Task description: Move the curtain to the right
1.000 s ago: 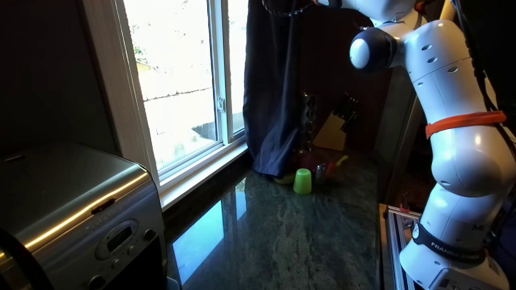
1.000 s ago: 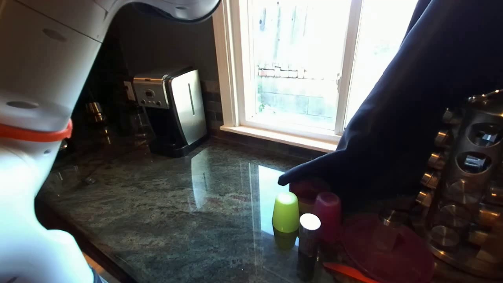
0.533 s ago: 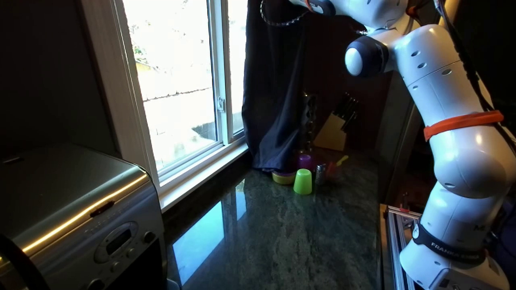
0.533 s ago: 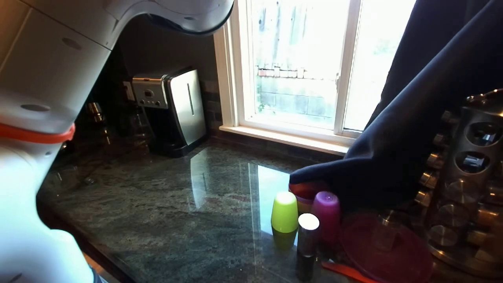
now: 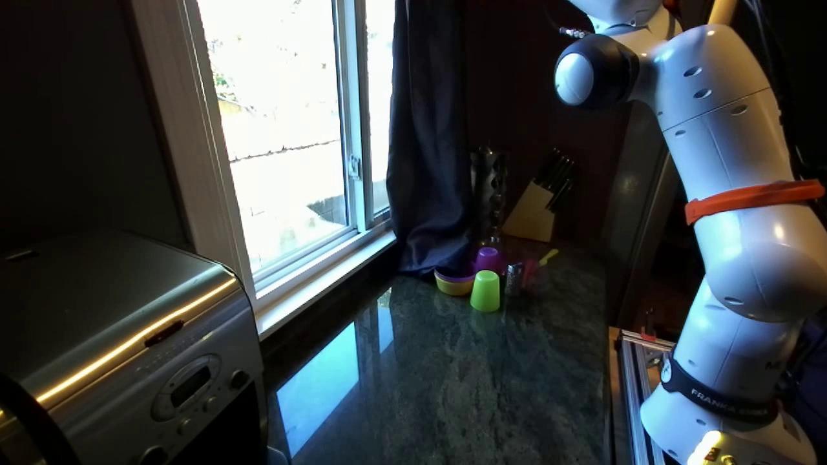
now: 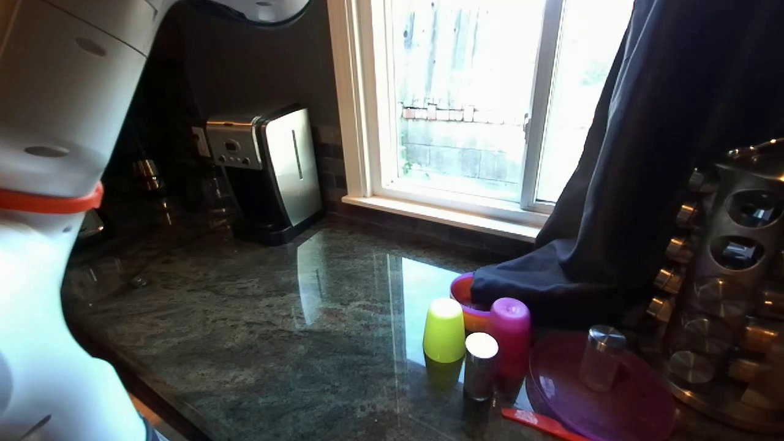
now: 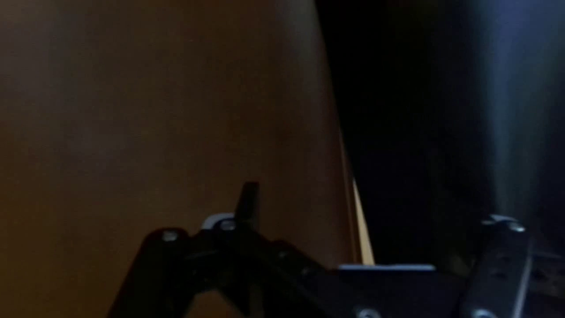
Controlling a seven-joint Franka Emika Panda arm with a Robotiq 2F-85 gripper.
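The curtain (image 5: 429, 148) is a tall, dark navy drape at the right side of the window. Its bottom gathers in folds over a bowl, and in an exterior view the curtain (image 6: 637, 184) slopes down to the counter. Up close in the wrist view, the curtain (image 7: 432, 115) fills the right half, dark with one bluish fold. My gripper (image 7: 374, 205) is open, its fingers wide apart. The left finger (image 7: 249, 201) stands before a brown surface; the right one overlaps the curtain. No fabric appears pinched between them. Both exterior views leave the gripper out of frame.
Beside the curtain's foot stand a green cup (image 6: 444, 331), a purple cup (image 6: 510, 334), a metal shaker (image 6: 481, 367) and the bowl (image 6: 463, 294). A spice rack (image 6: 729, 275) and a knife block (image 5: 531, 210) are close by. A metal appliance (image 5: 129, 310) sits at the window's far end.
The curtain has slackened and hangs in looser folds, its lower edge shifted to uncover more of the bowl and purple cup. My jaws have opened, and the arm has risen and drawn back.
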